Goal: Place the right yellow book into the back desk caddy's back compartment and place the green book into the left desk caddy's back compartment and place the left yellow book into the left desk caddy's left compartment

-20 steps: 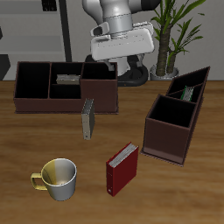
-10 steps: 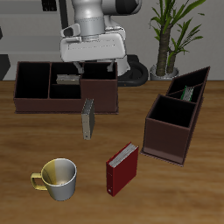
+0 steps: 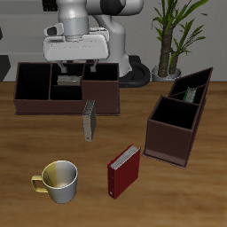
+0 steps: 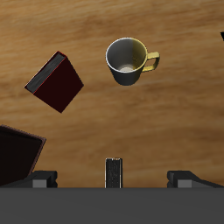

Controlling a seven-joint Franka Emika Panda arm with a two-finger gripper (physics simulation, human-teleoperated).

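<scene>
The gripper [image 3: 76, 71] is hovering high in front of the back desk caddy [image 3: 35, 99], and its fingers [image 4: 39, 179] are standing wide apart with nothing between them. The left yellow book [image 3: 89, 121] is standing on its edge on the table [image 3: 177, 195], just in front of that caddy, and in the wrist view it is showing between the two fingers, far below. I think the step now is to take this book for the left desk caddy [image 3: 170, 142]. To do it well, the arm should be lowering straight down, with the jaws across the thin cover, and closing gently so the book is not tipping over.
</scene>
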